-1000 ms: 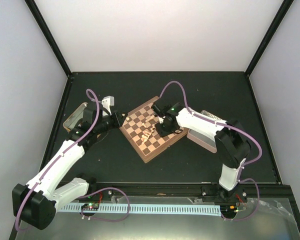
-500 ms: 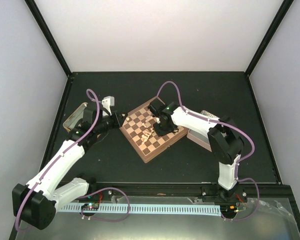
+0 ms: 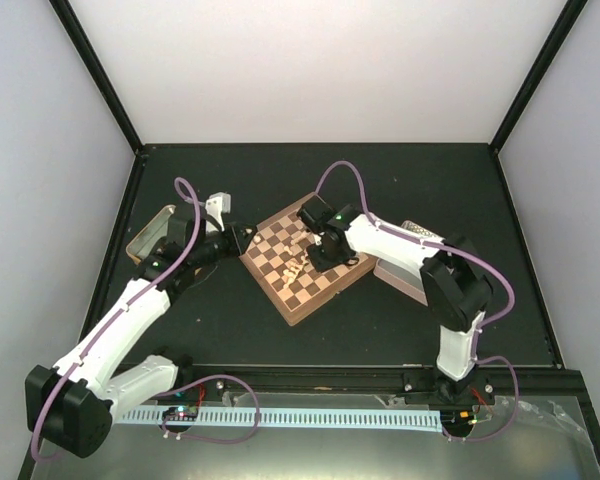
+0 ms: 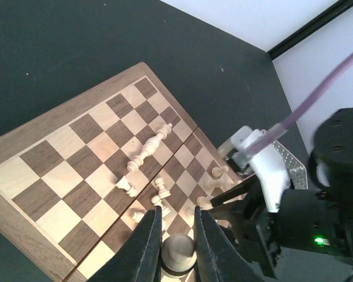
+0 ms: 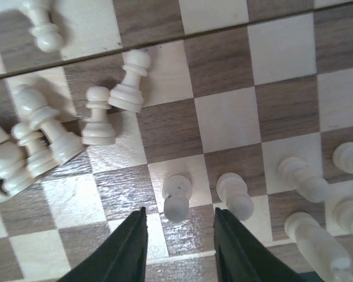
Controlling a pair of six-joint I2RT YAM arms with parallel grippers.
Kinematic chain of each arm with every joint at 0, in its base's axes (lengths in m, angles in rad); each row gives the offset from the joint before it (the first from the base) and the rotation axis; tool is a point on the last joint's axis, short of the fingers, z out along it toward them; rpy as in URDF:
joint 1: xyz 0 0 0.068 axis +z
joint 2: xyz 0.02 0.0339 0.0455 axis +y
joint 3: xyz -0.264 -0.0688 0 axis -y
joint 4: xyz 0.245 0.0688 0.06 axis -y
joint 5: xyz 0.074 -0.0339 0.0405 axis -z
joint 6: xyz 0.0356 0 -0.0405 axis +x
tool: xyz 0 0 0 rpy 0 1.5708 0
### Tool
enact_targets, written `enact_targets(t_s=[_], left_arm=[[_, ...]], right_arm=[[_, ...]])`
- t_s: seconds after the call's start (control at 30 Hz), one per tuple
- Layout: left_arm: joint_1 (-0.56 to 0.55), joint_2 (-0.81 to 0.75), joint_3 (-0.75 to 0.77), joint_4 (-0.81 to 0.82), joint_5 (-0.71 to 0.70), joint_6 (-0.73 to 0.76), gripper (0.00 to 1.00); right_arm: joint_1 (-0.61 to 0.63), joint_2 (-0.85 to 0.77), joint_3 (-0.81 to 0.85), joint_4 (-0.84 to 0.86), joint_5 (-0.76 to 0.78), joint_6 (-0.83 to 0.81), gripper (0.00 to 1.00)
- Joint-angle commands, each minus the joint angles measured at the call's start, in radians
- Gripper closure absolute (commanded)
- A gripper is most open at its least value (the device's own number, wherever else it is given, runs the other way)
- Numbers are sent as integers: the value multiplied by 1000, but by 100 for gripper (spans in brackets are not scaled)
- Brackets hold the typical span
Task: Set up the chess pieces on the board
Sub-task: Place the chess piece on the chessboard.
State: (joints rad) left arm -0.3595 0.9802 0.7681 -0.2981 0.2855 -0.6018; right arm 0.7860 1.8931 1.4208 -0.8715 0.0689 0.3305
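while the right gripper [image 5: 177, 220] stands parted astride an upright cream pawn [image 5: 177, 197] on the chessboard [image 4: 41, 155], not touching it; left gripper [image 4: 176, 222] pinched on a round-headed cream piece [image 4: 179, 254].

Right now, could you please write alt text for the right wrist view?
The right hand holds its open fingers either side of one cream pawn on the board. More cream pieces stand at the picture's right, and a jumbled cluster crowds its left.

Mid-table: board [image 3: 272, 252], chess pieces [image 3: 298, 264] on it; left tin [image 3: 143, 240], right tin [image 3: 402, 278] flanking.
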Motion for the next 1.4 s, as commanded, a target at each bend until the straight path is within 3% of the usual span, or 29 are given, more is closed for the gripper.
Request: enact_targets(t_s=[0.0,0.2,0.33,0.67,0.73,0.83,0.93,1.03,1.23,1.37], left_arm=[[-10,23,10,33,72,-18,98],[-19,50,-7,178,269,-161,98],[-28,70,0,276,382,-264,98],[-47,62,23,325,439,-358,97],[-48,66,23,333,445,-369,97],[-52,80,26,351,443,-380,97],[-52,88,26,359,452,-392,97],[-51,92,29,359,466,-398,88],[-38,95,81,279,519,-267,64],[-28,125,118,179,612,-169,58]], right_arm=[[2,-143,-44,81,-9,48,64],[5,-344,-186,350,-337,-116,58],[7,-462,-275,535,-536,-149,45],[8,-478,-246,622,-577,-139,41],[8,-466,-232,616,-557,-136,44],[8,-455,-221,627,-525,-126,67],[7,-455,-226,637,-492,-112,79],[8,-459,-231,638,-458,-112,89],[-1,-501,-272,632,-475,-257,93],[-28,-535,-289,616,-549,-350,91]])
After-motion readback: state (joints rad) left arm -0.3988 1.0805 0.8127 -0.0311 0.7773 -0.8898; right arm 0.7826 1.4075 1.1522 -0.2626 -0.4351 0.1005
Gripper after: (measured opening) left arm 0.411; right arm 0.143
